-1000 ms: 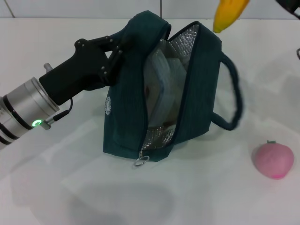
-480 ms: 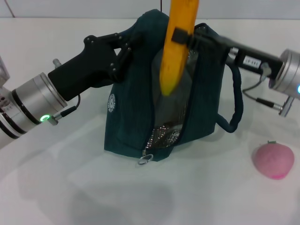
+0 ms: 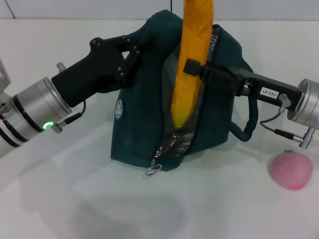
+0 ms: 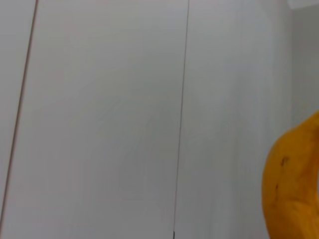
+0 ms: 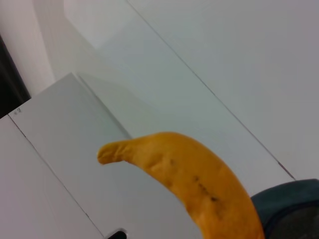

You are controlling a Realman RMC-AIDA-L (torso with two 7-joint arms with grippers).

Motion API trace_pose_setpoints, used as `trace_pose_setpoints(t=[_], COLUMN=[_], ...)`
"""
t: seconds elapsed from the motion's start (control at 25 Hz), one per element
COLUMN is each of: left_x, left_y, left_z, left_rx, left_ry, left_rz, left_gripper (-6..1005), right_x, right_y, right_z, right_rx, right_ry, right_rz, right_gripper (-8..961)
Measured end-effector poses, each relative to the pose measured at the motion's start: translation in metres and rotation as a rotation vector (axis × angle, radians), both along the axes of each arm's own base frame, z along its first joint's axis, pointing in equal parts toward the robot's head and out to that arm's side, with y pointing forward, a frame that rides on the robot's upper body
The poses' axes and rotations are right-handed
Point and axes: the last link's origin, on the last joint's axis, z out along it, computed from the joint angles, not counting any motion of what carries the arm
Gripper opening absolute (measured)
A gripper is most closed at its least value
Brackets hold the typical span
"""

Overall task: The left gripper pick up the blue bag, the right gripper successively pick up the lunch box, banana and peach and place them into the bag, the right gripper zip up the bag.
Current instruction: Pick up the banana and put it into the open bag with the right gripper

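The blue bag stands open on the white table, silver lining showing at its mouth. My left gripper is shut on the bag's upper left edge and holds it upright. My right gripper is shut on the banana, which hangs upright with its lower end inside the bag's mouth. The banana also shows in the right wrist view and in the left wrist view. The pink peach lies on the table to the right of the bag. The lunch box is hidden behind the banana.
The bag's zipper pull lies at its front bottom corner. A bag handle loops out on the right, under my right arm. The white table stretches in front of the bag.
My right gripper has come in from the upper right and lowered the banana, whose lower end now reaches into the bag's mouth. My left gripper shifted slightly right and keeps hold of the bag.
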Motion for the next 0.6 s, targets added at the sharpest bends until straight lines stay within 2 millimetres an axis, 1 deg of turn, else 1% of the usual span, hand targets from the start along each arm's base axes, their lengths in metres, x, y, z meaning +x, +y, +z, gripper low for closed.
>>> trace_pose_setpoints(t=[0.16,0.4,0.52,0.6], left_x=[0.001,0.002,0.002,0.002], left_y=[0.001,0.001,0.001,0.001], left_z=[0.000,0.000,0.000,0.000], left_rx=[-0.002,-0.002,-0.002,-0.002], left_ry=[0.002,0.002,0.002,0.002], left_rz=[-0.005,-0.006,-0.006,-0.006], left_gripper=[58,58,58,58], right_x=[0.002,0.000,-0.003,-0.006], right_y=[0.003,0.007,0.010,0.015], right_z=[0.000,0.001,0.005,0.012], right_rx=[0.008,0.039,0.073,0.115], right_ry=[-0.008,-0.010,-0.006,0.002], right_rz=[-0.026,-0.020,-0.001,0.007], right_gripper=[425,611,745,834])
